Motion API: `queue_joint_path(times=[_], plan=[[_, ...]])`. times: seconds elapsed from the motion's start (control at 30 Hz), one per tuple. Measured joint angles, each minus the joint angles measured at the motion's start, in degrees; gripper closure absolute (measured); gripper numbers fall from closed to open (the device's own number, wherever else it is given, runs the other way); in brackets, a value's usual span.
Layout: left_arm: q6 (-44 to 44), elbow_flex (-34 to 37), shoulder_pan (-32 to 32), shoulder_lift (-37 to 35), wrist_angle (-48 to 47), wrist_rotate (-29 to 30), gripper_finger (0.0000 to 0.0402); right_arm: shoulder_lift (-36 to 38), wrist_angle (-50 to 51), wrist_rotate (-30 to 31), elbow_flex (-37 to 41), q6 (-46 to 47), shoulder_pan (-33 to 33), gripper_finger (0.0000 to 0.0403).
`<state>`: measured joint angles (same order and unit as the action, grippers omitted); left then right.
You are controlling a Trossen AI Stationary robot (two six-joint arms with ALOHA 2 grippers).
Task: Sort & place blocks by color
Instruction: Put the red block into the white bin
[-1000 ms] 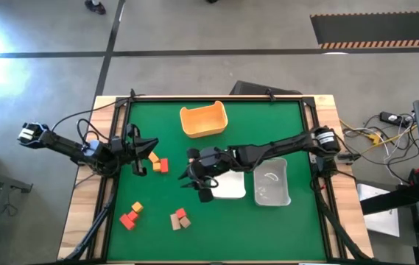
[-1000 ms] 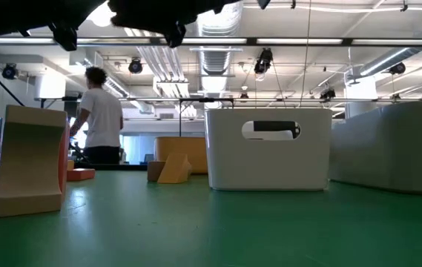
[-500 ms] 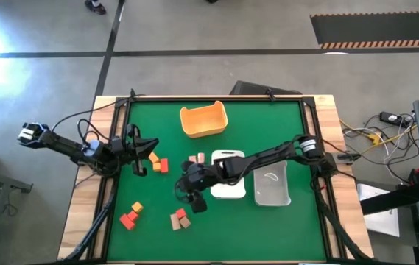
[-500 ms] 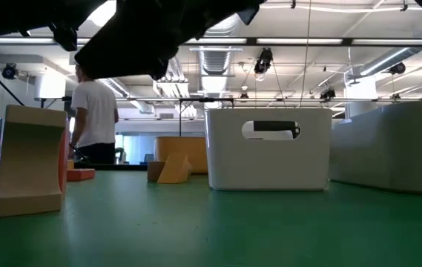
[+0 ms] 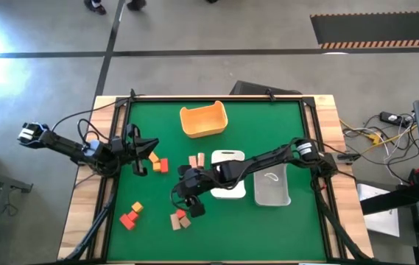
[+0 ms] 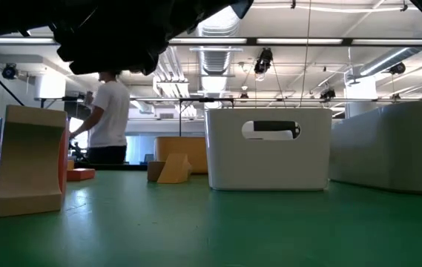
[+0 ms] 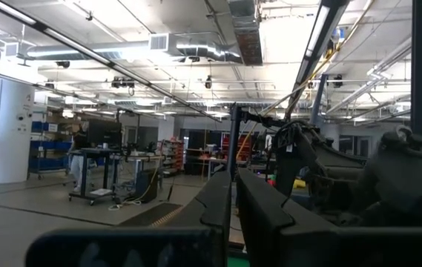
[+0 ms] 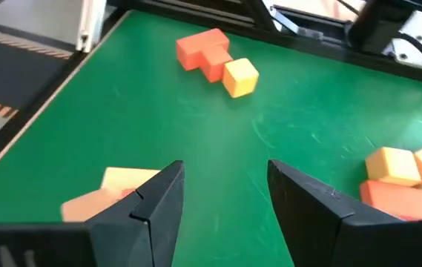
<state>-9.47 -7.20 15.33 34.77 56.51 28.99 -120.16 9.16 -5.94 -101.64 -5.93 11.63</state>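
Right pincer (fingers apart) above tan blocks.

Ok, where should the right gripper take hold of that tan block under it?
Come straight down and pinch the tan block across its free flat sides: it lies flat on the green mat, a reddish block against one end. The open right gripper hangs just beside it, so probably shift over first. The left gripper waits at the table's left.

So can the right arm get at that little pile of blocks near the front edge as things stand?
Probably yes. The right end effector hangs open right beside the tan and red block cluster, and the green table between them is bare. The left end effector waits at the table's left edge.
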Motion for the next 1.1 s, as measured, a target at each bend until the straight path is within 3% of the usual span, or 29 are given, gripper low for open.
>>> queue_joint_path(times=[0.27, 0.67, 0.87, 1.1], plan=[[0.0, -0.1, 0.0, 0.2, 0.0, 0.0, 0.0393, -5.2, -2.9, -0.7, -0.2, -0.4, 2.5, 0.0219], [0.0, -0.2, 0.0, 0.3, 0.0, 0.0, 0.0393, -5.2, -1.4, 0.4, -0.2, -0.5, 2.4, 0.0219], [0.0, -0.2, 0.0, 0.3, 0.0, 0.0, 0.0393, -5.2, -0.8, 8.8, -0.1, -0.9, 1.6, 0.0219], [0.0, -0.2, 0.0, 0.6, 0.0, 0.0, 0.0393, -1.5, 1.1, 8.2, -0.1, -1.6, -0.2, 0.0219]])
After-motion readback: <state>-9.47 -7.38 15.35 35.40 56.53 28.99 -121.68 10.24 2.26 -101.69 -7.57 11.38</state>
